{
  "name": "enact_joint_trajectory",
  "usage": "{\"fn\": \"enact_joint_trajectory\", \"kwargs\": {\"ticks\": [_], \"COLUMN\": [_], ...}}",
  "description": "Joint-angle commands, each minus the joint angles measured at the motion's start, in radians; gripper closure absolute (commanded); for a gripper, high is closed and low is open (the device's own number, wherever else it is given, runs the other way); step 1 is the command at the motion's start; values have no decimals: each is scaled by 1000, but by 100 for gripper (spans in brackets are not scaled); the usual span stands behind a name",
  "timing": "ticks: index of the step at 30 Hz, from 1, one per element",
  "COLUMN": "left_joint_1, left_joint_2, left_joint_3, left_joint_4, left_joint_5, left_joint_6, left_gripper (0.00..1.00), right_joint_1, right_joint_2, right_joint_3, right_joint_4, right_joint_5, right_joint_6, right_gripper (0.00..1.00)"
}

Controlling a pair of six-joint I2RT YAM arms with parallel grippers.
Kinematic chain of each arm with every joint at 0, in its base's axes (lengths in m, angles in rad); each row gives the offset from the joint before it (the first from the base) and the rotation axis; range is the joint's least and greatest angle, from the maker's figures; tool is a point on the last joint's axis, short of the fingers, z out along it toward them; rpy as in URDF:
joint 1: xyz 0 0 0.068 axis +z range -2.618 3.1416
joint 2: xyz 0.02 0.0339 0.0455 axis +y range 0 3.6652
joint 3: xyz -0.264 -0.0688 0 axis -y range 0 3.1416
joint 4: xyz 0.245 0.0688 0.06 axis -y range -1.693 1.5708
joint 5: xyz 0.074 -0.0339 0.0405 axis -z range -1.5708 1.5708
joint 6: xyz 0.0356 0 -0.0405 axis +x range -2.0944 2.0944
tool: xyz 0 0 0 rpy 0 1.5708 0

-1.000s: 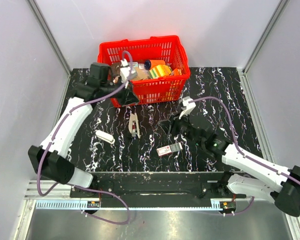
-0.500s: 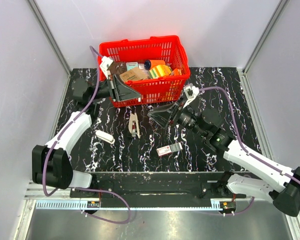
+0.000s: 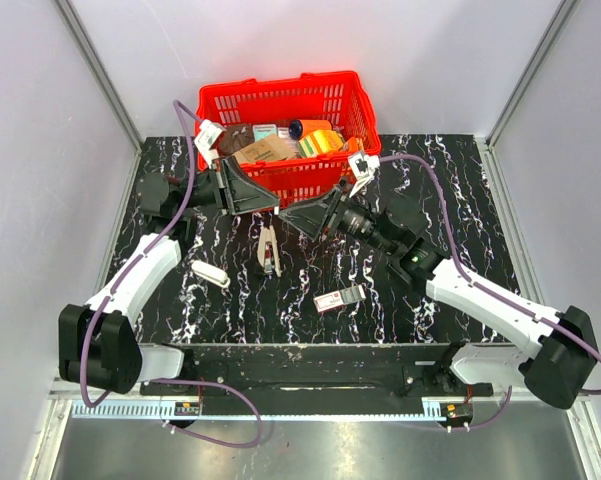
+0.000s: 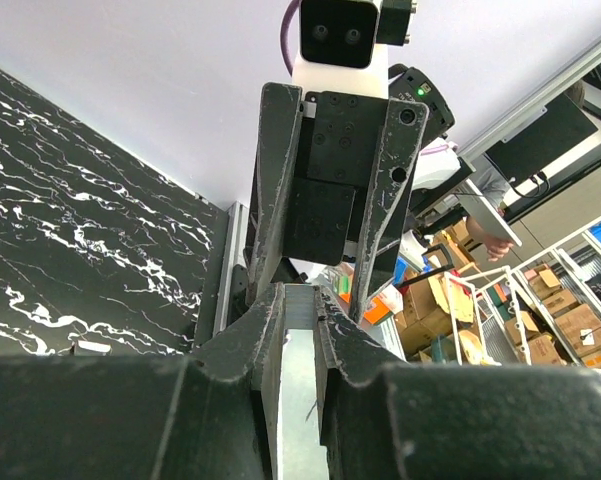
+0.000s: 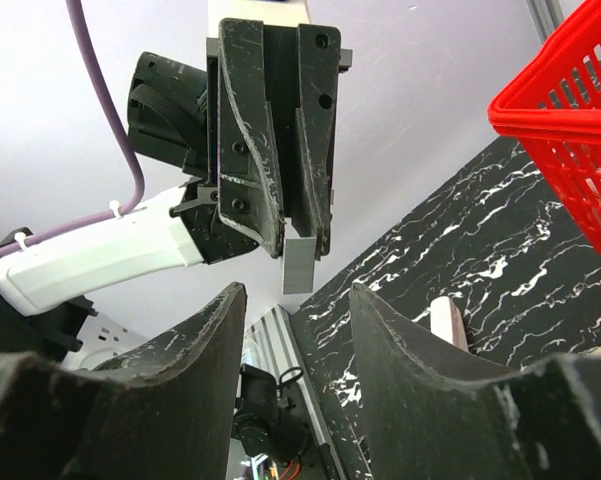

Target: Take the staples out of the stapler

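My left gripper is shut on a flat grey strip of staples, which sticks out past its fingertips. It hangs in the air in front of the red basket. My right gripper faces it tip to tip with its jaws open. Its fingertips stand just short of the strip and nothing is between them. The cream-white stapler lies on the black table below the two grippers with its arms spread. Part of the stapler also shows in the right wrist view.
A red basket holding several boxes and packets stands at the back centre. A small white piece lies to the left of the stapler. A flat red-and-white box lies near the front. Grey walls close in both sides.
My left gripper swung from over the basket up and to the right, carrying the strip. My right gripper rose from the table toward it, and its jaws now stand wider than a second ago.
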Motion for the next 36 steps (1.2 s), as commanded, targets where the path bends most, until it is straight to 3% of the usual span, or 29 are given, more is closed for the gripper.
{"fn": "enact_joint_trajectory", "kwargs": {"ticks": [1, 21, 28, 30, 33, 36], "left_joint_1": [-1, -15, -24, -24, -24, -24], "left_joint_2": [-31, -47, -55, -61, -72, -81], "left_joint_3": [0, 1, 3, 4, 35, 150], "left_joint_4": [-4, -57, -120, -161, -325, -875], "left_joint_5": [16, 19, 22, 25, 23, -41], "left_joint_6": [32, 75, 130, 169, 303, 692], "left_gripper": [81, 80, 80, 79, 75, 62], "right_joint_1": [-11, -15, -15, -15, -15, -15], "right_joint_2": [13, 74, 71, 65, 51, 21], "right_joint_3": [52, 62, 62, 62, 62, 48], "right_joint_4": [81, 144, 142, 130, 78, -18], "right_joint_5": [-39, -75, -72, -66, -55, -21], "right_joint_6": [32, 75, 75, 67, 41, -6], "right_gripper": [49, 60, 76, 85, 97, 100]}}
